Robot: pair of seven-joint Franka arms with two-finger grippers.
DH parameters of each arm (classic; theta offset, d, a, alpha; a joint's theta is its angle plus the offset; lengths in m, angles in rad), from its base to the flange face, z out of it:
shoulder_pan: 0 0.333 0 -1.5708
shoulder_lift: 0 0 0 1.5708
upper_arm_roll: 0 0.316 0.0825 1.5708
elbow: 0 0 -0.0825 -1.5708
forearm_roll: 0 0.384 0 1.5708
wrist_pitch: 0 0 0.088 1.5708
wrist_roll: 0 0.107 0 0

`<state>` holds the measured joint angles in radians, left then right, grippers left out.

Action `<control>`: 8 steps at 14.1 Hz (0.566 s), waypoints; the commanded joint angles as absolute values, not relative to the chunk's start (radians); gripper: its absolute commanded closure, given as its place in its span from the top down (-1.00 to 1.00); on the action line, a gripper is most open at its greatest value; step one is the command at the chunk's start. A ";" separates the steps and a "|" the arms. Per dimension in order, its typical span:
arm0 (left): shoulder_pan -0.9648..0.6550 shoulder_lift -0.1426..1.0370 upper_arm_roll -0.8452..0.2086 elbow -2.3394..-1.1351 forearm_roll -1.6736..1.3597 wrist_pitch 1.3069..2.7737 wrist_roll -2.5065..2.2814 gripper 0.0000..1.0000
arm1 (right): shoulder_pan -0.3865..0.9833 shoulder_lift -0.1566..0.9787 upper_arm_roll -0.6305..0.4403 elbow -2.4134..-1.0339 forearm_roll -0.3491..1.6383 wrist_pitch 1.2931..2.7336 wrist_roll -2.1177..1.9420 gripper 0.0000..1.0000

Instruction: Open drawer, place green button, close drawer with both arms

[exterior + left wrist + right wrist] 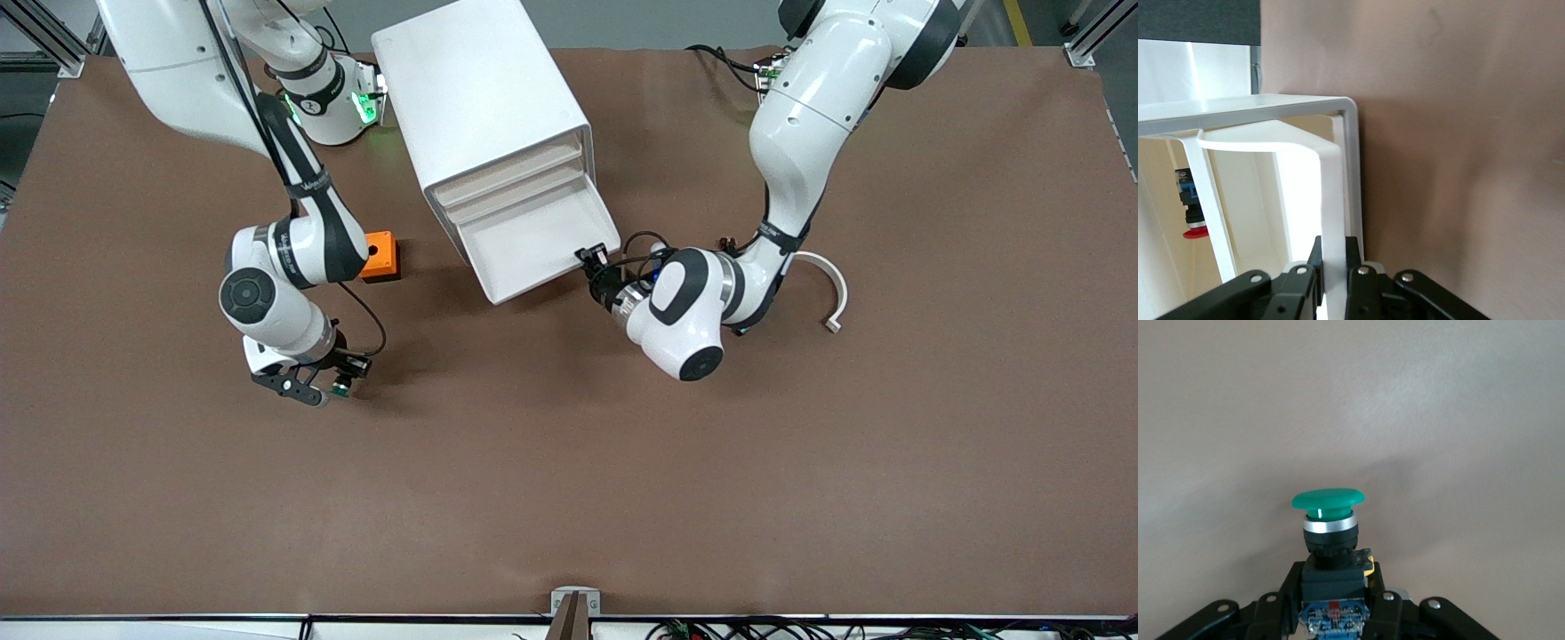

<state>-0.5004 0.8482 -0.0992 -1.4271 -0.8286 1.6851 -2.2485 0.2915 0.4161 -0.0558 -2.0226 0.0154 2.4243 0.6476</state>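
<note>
My right tool (1335, 603) grips the green button (1329, 520) over bare bench (569, 462). My left tool (1335, 277) pinches the open drawer's (533, 244) front lip; drawer interior mostly visible.

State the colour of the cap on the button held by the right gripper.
Green, on the button; the right wrist view shows it best.
</note>
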 commanded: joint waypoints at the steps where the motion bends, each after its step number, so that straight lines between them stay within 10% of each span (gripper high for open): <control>1: -0.483 0.861 -0.077 -1.368 -0.827 1.689 -2.154 -0.93 | 0.391 0.284 -0.058 -2.048 0.018 2.315 0.834 -1.00; 7: -0.468 0.868 -0.072 -1.371 -0.824 1.717 -2.086 -0.04 | 0.635 0.216 -0.055 -1.957 0.020 2.149 1.263 -1.00; 8: -0.469 0.868 -0.072 -1.373 -0.821 1.717 -2.086 0.59 | 0.670 0.218 -0.055 -1.951 0.020 2.151 1.323 -1.00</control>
<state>-0.4699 0.8567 -0.0762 -1.4005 -0.8288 1.7206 -2.1037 0.6148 0.2139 -0.0449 -1.9777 0.0158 2.1699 1.2220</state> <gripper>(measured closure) 0.564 0.586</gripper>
